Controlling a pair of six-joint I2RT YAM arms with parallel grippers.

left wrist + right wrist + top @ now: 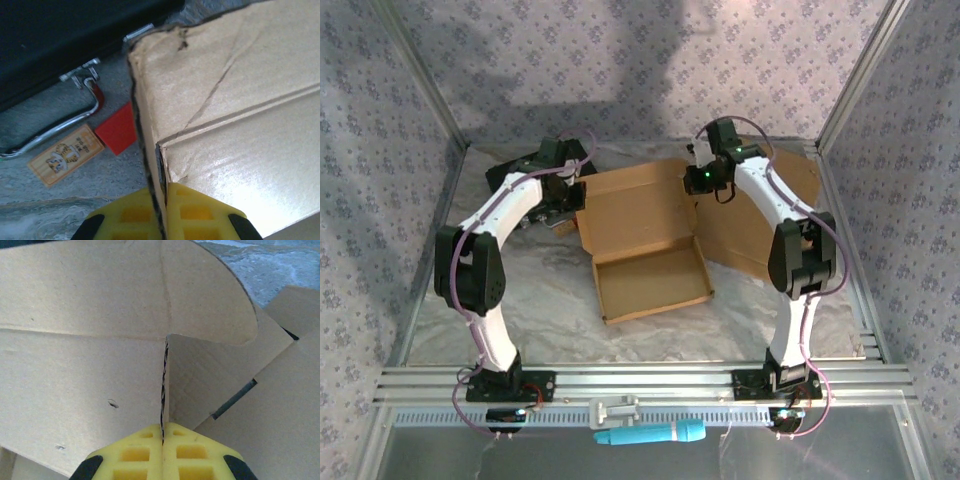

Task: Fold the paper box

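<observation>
**mk_77:** what's the paper box (642, 240) looking like, and where's it sitting?

**dlo:** middle of the counter (540, 310), right between the two arms. Plain brown corrugated cardboard, half set up. The near part is a shallow tray with its low walls standing. The far part is the lid panel, lying open toward the back. In the left wrist view the cut edge looks ragged, and a crease runs slantwise across the panel.

**mk_77:** and the tools?

**dlo:** both pinched tight on cardboard. The left tool (580, 190) is at the box's far left corner, and its yellow fingers (132, 216) are squeezed together on a thin wall edge. The right tool (700, 186) is at the far right corner. Its fingers (192, 456) are closed the same way on an upright edge, just under a flap with a rounded end.

**mk_77:** any labels you can read?

**dlo:** not really. Next to the box on the left there's a small wooden tag (65, 155) with a printed picture and some lettering, too blurry to make out. A red piece (117, 132) touches it, and a metal handle (60, 127) runs off a black case (75, 35). A flat cardboard sheet (750, 245) lies under the right arm.
</observation>
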